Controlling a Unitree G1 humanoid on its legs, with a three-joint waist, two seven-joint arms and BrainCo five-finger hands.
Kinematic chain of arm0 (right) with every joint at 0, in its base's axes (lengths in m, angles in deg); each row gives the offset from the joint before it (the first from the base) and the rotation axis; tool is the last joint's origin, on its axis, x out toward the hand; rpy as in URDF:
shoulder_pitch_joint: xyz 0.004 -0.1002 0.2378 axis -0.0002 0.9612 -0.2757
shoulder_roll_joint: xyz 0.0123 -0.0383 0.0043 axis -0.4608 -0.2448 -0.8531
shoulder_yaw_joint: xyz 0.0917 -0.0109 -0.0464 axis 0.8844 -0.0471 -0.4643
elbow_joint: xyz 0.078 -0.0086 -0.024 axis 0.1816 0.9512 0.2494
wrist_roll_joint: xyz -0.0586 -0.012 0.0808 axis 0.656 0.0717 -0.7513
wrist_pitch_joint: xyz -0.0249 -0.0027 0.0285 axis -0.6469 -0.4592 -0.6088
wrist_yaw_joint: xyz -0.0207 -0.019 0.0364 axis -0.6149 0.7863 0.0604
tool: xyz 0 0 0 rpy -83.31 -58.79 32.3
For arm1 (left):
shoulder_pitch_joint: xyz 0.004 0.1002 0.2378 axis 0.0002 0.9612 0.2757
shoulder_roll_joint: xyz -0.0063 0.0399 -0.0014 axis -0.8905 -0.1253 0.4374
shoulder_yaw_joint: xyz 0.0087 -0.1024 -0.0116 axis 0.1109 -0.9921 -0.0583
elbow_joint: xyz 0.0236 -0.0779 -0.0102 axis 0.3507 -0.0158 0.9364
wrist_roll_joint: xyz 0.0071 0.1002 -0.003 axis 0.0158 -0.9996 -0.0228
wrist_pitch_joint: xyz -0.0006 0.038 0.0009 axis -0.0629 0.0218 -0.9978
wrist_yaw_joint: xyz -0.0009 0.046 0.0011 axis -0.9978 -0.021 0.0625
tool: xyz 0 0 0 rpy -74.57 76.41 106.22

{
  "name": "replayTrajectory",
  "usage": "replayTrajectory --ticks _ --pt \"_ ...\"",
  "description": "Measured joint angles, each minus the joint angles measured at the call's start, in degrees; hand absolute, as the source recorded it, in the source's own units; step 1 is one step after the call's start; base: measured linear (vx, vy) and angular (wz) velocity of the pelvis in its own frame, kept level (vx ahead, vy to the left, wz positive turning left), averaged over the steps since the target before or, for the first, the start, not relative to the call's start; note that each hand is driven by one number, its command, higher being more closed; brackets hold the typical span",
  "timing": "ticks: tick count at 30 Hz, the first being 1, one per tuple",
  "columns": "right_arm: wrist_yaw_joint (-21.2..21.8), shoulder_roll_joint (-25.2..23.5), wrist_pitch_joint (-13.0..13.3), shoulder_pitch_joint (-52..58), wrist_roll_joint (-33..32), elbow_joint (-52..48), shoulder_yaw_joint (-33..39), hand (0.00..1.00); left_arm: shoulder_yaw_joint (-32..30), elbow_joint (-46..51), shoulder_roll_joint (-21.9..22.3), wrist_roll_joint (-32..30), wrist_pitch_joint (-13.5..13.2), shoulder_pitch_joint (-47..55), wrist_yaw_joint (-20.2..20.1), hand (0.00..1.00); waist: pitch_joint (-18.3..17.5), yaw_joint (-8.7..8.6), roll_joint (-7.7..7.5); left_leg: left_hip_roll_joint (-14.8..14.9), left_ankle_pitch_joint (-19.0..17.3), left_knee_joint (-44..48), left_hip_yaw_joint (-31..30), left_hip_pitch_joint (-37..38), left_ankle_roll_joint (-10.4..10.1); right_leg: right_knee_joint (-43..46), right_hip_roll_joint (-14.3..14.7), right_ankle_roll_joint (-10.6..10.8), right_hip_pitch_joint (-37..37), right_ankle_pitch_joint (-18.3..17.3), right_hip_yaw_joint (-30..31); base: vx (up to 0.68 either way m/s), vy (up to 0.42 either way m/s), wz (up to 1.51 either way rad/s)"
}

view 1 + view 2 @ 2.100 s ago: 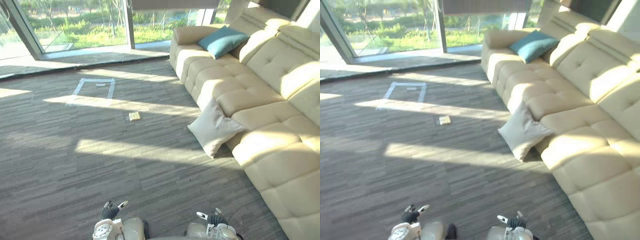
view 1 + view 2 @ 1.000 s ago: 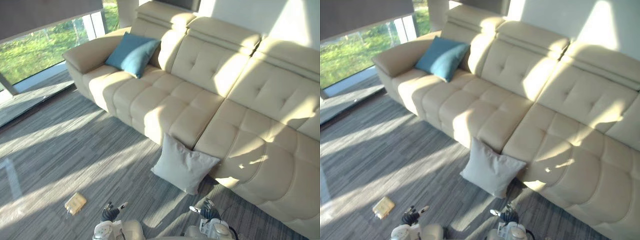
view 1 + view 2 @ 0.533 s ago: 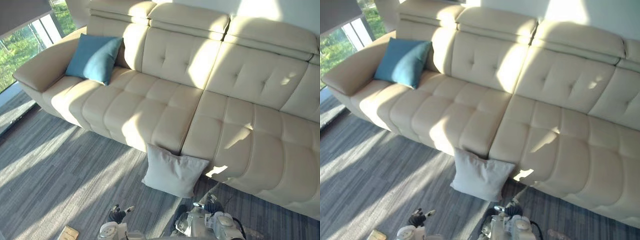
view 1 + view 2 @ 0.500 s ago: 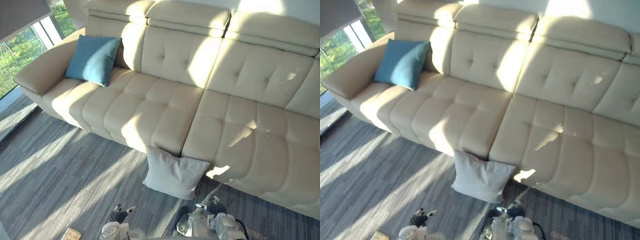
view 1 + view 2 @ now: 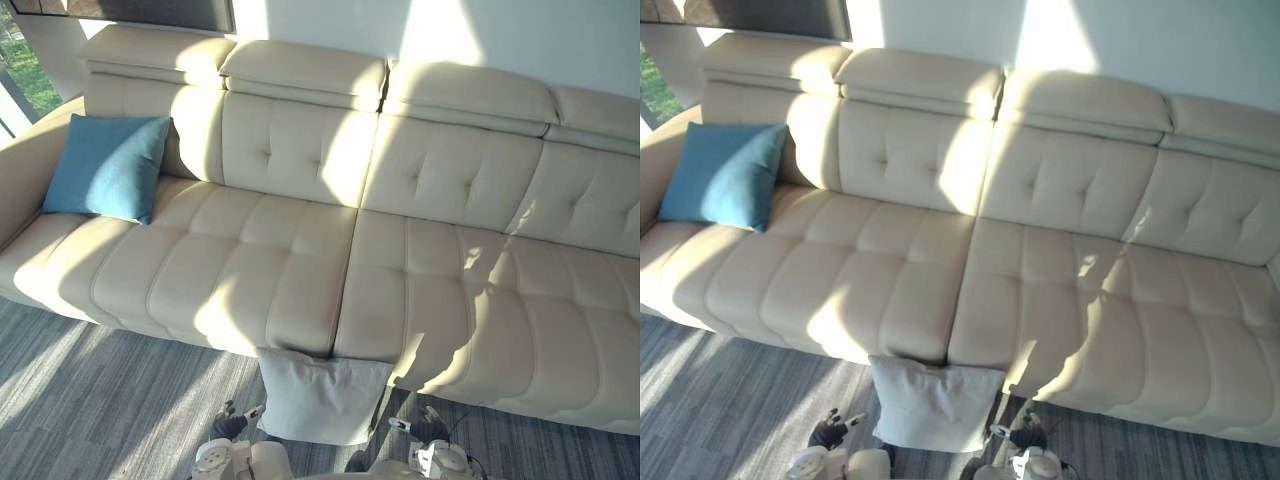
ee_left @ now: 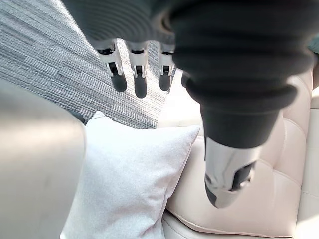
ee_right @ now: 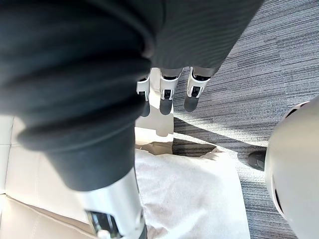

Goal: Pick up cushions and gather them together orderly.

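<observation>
Fingers (image 6: 140, 82) of left hand (image 5: 228, 425) and right hand (image 5: 430, 429) hang straight, empty, flanking pale cushion (image 5: 320, 400).

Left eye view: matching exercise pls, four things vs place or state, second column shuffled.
1 blue cushion
2 grey cushion
3 left hand
4 sofa

A on the floor, leaning on the sofa front
B cream, tufted back
C open, empty, beside the grey cushion
D on the seat at the sofa's left end

Pairs: 1-D, 2-A, 3-C, 4-B
</observation>
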Motion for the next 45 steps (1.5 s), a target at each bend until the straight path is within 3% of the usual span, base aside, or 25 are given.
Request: replayTrajectory --ticks 8,11,13,17,18,24,29,36,45 --pt "-0.78 -0.1 0.12 0.26 -0.33 -0.07 2.87 0.0 0.02 -0.57 0.81 0.06 0.03 0.52 1.05 0.0 -0.98 0.02 0.83 -0.84 0.22 -2.42 1.27 2.91 0.47 -0.47 -0.84 1.04 1.36 -0.4 0.84 0.03 0.032 -0.04" --pt "-1.42 0.44 0.13 -0.86 -1.74 0.04 4.12 0.0 -1.77 0.95 1.11 0.71 0.1 -0.25 1.64 0.0 0.54 0.1 1.28 -0.71 -1.26 1.5 0.87 -1.09 1.31 3.84 -1.4 1.5 -1.58 -2.01 -0.49 -0.06 -0.005 0.19" --pt "-2.59 2.39 0.12 -4.17 -3.81 -0.02 4.1 0.0 -2.15 3.07 1.3 3.4 0.04 -3.84 3.1 0.0 5.02 0.41 2.54 0.35 -4.99 13.23 0.44 -10.23 1.85 14.04 -2.3 1.23 -9.46 -5.19 -0.97 -0.16 0.04 0.18" --pt "-4.48 4.32 0.18 -10.33 -6.62 -2.09 4.23 0.0 -3.96 5.82 -0.89 6.55 -0.16 -9.41 6.03 0.0 10.48 0.76 1.79 1.29 -9.1 25.37 0.59 -23.1 2.22 26.75 -3.49 0.45 -22.59 -9.73 0.13 -0.24 0.053 -0.11" --pt "-4.97 5.55 0.22 -13.28 -7.07 -2.25 4.25 0.0 -4.49 6.33 -2.36 6.96 -0.18 -12.25 6.35 0.0 13.2 1.0 1.55 1.86 -10.13 29.33 0.64 -26.86 2.37 30.55 -3.55 0.29 -26.38 -10.55 0.83 -0.17 0.047 -0.2" --pt "-7.49 10.14 0.87 -26.0 -9.72 -4.82 6.32 0.0 -11.9 12.03 -6.61 10.11 -2.41 -24.29 9.3 0.0 19.47 1.16 0.78 2.24 -10.79 40.25 0.29 -45.66 3.08 42.59 -5.02 -0.94 -45.81 -11.83 2.23 -0.18 0.032 -0.12" --pt "-8.8 12.81 1.48 -34.89 -11.91 -6.76 6.27 0.0 -15.62 12.39 -9.1 13.08 -2.73 -32.29 11.15 0.0 20.75 0.8 0.63 2.16 -10.35 45.74 -0.36 -58.21 3.39 49.07 -5.85 -1.75 -58.39 -12.28 2.65 -0.1 -0.018 -0.02" --pt "-9.8 15.84 3.08 -46.82 -14.07 -8.95 4.09 0.0 -11.71 12.6 -11.5 14.78 -3.78 -42.15 11.06 0.0 21.38 0.16 0.36 2.16 -8.85 49.15 -0.29 -70.59 3.42 53.95 -6.3 -2.45 -71.71 -11.87 3.78 -0.07 -0.037 -0.04" --pt "-12.19 12.08 5.77 -55.66 -14.19 -9.09 2.92 0.0 -0.07 12.47 -9.35 14.62 -3.84 -54.83 11.18 0.0 21.6 -1.54 0.34 1.59 -6.67 50.24 -1.62 -79.1 2.43 57.19 -6.93 -2.55 -80.56 -11.81 3.26 -0.08 -0.03 0.05"
